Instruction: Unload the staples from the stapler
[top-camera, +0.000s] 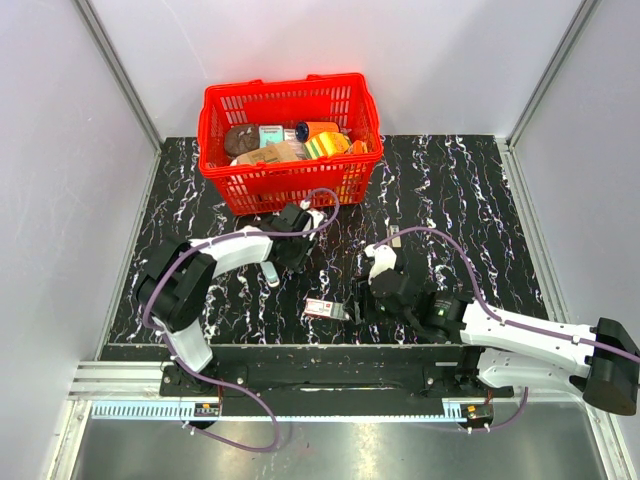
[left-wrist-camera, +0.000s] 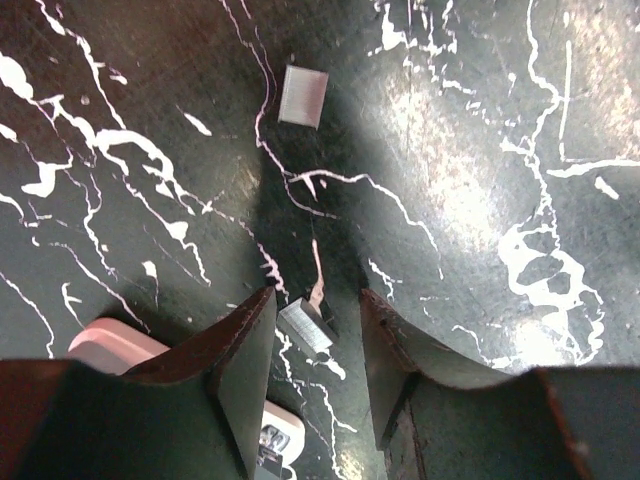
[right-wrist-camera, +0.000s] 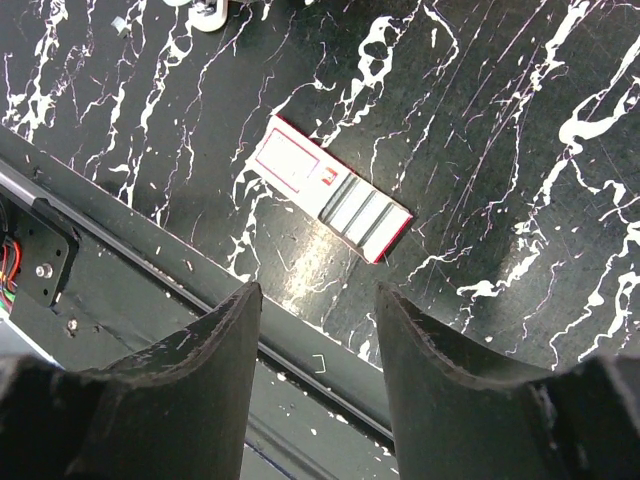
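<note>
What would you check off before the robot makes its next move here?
1. Staple strip lies between the fingers of the left gripper: ok.
2. Left jaws closed on it: not ok, a gap shows.
3. Second staple strip clear of those fingers: ok.
4. Right gripper open and empty: ok.
5. Staple box lying flat: ok.
6. Stapler's place: cannot tell.

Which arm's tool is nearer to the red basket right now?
Left. The left tool hangs just in front of the red basket. The right tool is farther off, back toward the robot's own side.
</note>
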